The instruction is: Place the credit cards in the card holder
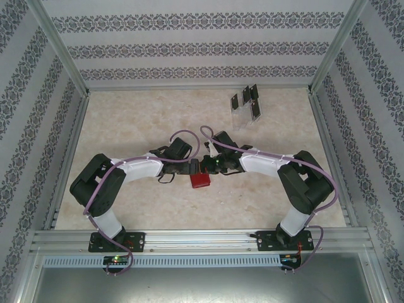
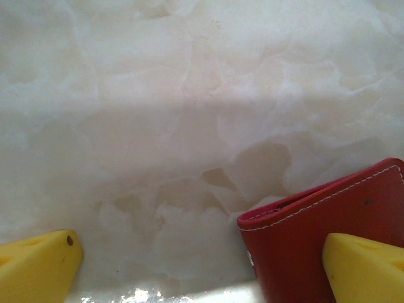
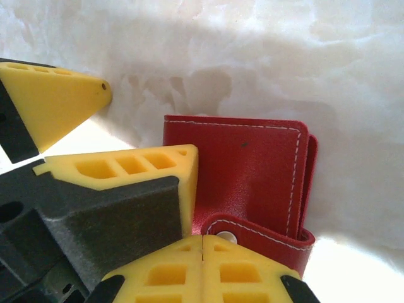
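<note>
The right gripper (image 3: pixel 202 245) has its yellow pads pressed flat together, with a thin seam between them. Their tips sit right at the wallet's (image 3: pixel 249 164) snap tab (image 3: pixel 252 230), which curls up toward them. From here I cannot tell whether the tab's end is caught in the pinch.

The left gripper (image 2: pixel 202 249) is spread wide. One finger (image 2: pixel 38 265) is over bare table and the other (image 2: pixel 363 265) is in front of the wallet's (image 2: pixel 303 233) red cover. In the right wrist view that finger (image 3: pixel 183 170) lies against the wallet's left edge.

The wallet is folded, with white stitching along its border, and lies flat on the pale marbled table (image 1: pixel 126 126). From above, both arms reach inward and meet at mid-table. The left gripper (image 1: pixel 186 166) and right gripper (image 1: pixel 207 165) are close together just beyond the wallet (image 1: pixel 201 180). Well away, toward the far right corner, the dark cards (image 1: pixel 254 110) stand upright in a clear rack (image 1: pixel 240 120).
</note>
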{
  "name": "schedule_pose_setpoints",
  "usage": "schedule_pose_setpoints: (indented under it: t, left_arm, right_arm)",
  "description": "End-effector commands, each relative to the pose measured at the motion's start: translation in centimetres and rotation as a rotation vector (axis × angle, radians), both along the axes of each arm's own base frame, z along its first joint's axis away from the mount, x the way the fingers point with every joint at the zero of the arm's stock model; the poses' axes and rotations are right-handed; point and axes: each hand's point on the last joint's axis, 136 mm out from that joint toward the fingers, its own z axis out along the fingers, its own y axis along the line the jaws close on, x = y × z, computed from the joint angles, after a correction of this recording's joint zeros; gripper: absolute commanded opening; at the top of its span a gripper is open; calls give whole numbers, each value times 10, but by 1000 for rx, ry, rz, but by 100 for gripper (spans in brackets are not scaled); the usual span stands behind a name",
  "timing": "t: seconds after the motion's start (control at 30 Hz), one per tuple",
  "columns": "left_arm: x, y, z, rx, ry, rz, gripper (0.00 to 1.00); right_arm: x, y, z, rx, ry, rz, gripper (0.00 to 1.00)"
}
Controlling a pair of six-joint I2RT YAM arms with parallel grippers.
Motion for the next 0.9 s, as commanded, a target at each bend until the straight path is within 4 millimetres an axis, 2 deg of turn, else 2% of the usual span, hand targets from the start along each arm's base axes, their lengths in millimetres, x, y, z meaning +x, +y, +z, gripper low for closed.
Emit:
schedule_pose_setpoints:
  t: [0.0, 0.27, 0.63, 0.87]
  left_arm:
    - [-32, 21, -32, 89, 137, 13, 100]
    - [-32, 22, -31, 89, 136, 15, 100]
    - [-32, 21, -33, 90, 139, 14, 100]
    - [-29, 21, -28, 88, 127, 26, 100]
  right_arm:
    - [-6, 11, 7, 38, 3, 26, 0]
    - [-11, 15, -4, 34, 34, 38, 0]
    - [-14, 13, -31, 9, 86, 32, 0]
    - [-18, 10, -39, 0, 105, 32, 0]
